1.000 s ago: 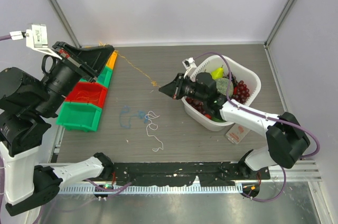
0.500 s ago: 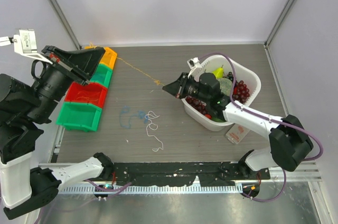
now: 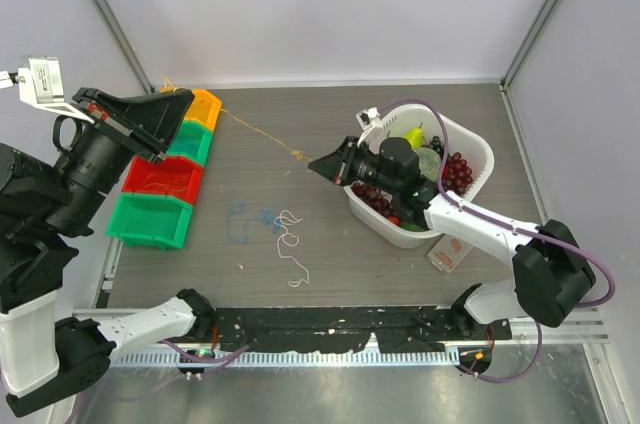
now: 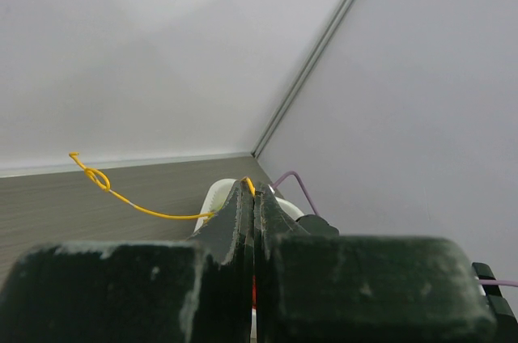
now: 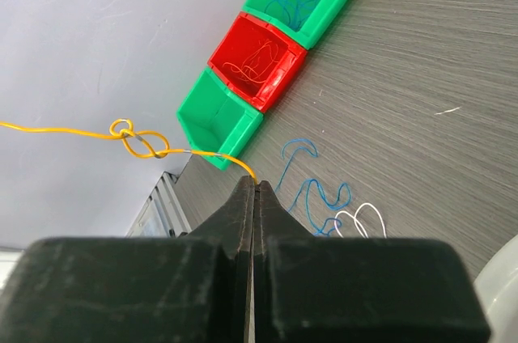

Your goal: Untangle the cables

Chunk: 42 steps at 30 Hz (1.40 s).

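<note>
A thin orange cable [image 3: 250, 129] is stretched in the air between my two grippers, with a small knot near its right end. My left gripper [image 3: 190, 94] is raised over the bins at the far left and is shut on the cable's left end [image 4: 154, 213]. My right gripper [image 3: 313, 166] is at the left side of the basket and is shut on the other end [image 5: 65, 131], with the knot [image 5: 139, 141] just beyond its tips. A blue cable [image 3: 245, 219] and a white cable [image 3: 290, 244] lie loose on the table, touching each other; they also show in the right wrist view [image 5: 312, 189].
A row of bins runs along the left: green [image 3: 150, 222], red [image 3: 163, 180], green [image 3: 197, 144], orange [image 3: 207, 107]; the red and the second green one hold wires. A white basket [image 3: 478, 144] of fruit stands at the right, with a small packet [image 3: 448, 252] in front of it.
My left gripper has lifted and drawn back to the left with the orange cable. My right gripper has shifted slightly right. The cable now hangs straighter between them.
</note>
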### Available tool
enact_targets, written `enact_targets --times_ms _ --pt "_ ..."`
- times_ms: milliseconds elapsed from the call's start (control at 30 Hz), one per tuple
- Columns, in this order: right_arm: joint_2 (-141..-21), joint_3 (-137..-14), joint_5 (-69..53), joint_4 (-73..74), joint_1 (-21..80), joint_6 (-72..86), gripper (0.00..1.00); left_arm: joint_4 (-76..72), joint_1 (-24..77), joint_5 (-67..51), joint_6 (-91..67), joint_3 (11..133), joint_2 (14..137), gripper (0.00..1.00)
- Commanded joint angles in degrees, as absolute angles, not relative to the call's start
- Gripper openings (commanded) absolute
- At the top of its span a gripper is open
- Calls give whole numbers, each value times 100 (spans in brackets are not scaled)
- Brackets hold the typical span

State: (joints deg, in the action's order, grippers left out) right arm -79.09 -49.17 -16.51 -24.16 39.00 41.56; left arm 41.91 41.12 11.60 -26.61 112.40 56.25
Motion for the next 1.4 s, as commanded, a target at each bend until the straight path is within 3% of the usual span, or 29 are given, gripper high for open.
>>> enact_targets --times_ms 0,367,933,1000,1033,1100,1167,1267,1367 --pt "-7717 -4983 -1888 -2619 3876 4105 1 4008 4096 1230 -2654 11251 5572 0" --pt "-7638 -5010 -3102 -2997 3867 3797 1 4694 4096 2470 -2637 9828 5397 0" --pt "-7295 -5238 -3244 -2208 3867 3481 1 5194 4087 2857 -2663 7964 5379 1" --pt "-7242 -5334 -3156 -1909 3858 3340 1 5256 4061 2717 -2646 7849 5379 9" --pt "-7251 -5370 -3155 -1803 3876 3262 1 5282 4026 2559 -2628 7805 5344 21" --pt "-7233 -5475 -3147 -1513 3867 3138 1 5230 3938 1989 -2436 7744 5256 53" --pt "-7225 -5572 -3112 -1223 3876 3024 1 5212 3911 1444 -2286 7726 5160 70" --pt "-7251 -5730 -3094 -766 3867 2857 1 5291 3894 1275 -2206 7796 5010 74" --pt "-7286 -5853 -3129 -440 3867 2690 1 4819 3894 759 -2215 7682 4869 58"
